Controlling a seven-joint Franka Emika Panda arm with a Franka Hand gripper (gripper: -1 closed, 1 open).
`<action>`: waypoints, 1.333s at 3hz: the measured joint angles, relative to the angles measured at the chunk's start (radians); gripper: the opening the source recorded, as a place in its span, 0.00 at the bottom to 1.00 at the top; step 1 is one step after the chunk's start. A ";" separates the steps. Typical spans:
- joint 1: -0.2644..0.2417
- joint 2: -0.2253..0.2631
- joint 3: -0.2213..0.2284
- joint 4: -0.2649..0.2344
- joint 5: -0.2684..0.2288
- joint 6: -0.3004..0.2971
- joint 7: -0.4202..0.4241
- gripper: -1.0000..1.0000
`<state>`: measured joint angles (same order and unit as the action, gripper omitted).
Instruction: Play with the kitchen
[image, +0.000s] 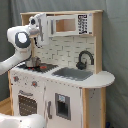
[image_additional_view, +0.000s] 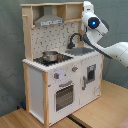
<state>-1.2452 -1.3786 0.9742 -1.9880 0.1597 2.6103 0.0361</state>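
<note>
white end effector (image: 36, 22) high beside the kitchen (image_additional_view: 60, 75) hood

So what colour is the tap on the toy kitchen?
Black. The curved tap over the grey sink shows best in the first exterior view.

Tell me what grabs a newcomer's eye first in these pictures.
The toy kitchen fills both exterior views, white and light wood against a grey curtain. The white robot arm comes next, reaching in from the first exterior view's left up to the top shelf. Then the metal pot on the stove, with the black faucet arching over the grey sink beside it.
</note>
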 joint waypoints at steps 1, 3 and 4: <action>0.000 0.000 -0.006 0.104 0.000 0.000 0.006 1.00; 0.071 -0.019 -0.082 0.258 -0.008 -0.004 -0.050 1.00; 0.146 -0.083 -0.081 0.249 -0.011 -0.004 -0.080 1.00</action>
<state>-1.0990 -1.4619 0.8928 -1.7394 0.1485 2.6063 -0.0435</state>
